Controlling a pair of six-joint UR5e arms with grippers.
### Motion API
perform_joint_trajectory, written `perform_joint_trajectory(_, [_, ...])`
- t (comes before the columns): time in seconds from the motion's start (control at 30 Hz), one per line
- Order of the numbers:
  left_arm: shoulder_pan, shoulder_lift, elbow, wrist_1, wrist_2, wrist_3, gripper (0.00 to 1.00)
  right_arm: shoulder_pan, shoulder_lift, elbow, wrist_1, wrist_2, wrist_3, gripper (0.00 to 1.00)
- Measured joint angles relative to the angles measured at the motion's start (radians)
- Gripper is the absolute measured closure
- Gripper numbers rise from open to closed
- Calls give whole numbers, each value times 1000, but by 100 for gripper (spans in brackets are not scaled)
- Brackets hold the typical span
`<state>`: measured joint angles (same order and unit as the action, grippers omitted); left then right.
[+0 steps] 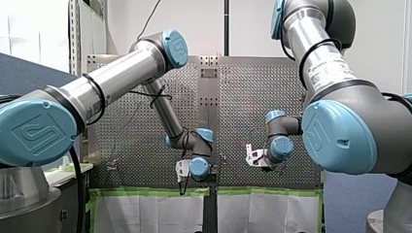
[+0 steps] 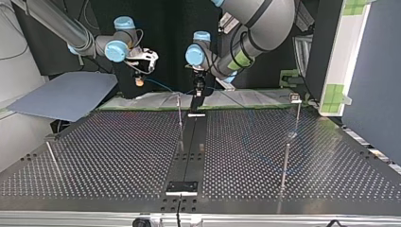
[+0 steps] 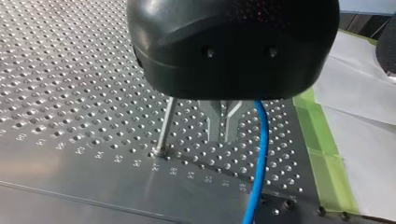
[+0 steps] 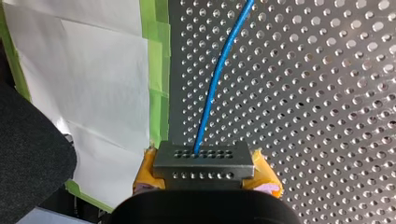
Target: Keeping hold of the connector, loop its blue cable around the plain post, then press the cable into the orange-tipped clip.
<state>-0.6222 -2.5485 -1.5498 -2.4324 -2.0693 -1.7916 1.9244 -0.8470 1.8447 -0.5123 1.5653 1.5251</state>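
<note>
My right gripper (image 4: pixel 204 176) pinches the grey holed metal connector (image 4: pixel 204 162). Its thin blue cable (image 3: pixel 261 140) runs past my left gripper (image 3: pixel 224 122), whose grip I cannot tell, beside the thin plain metal post (image 3: pixel 166 123). Go round slowly; never let go.

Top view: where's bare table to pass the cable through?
Bare: the perforated table between the left-edge post and the centre strip. Crowded: the far edge, where my left gripper, a thin post and the blue cable meet.

silver arms (image 1: pixel 127 73), blue joint caps (image 1: pixel 34 130), black cables (image 1: pixel 77 187).
</note>
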Motion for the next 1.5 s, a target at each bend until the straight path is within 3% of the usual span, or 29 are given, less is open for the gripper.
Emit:
perform_joint_trajectory(0.63, [10, -9, 23, -16, 16, 2, 100, -42, 2, -24, 18, -21, 13, 100])
perform_joint_trajectory(1.5, [-5, -9, 61, -36, 14, 1, 100, -50, 2, -29, 20, -23, 8, 100])
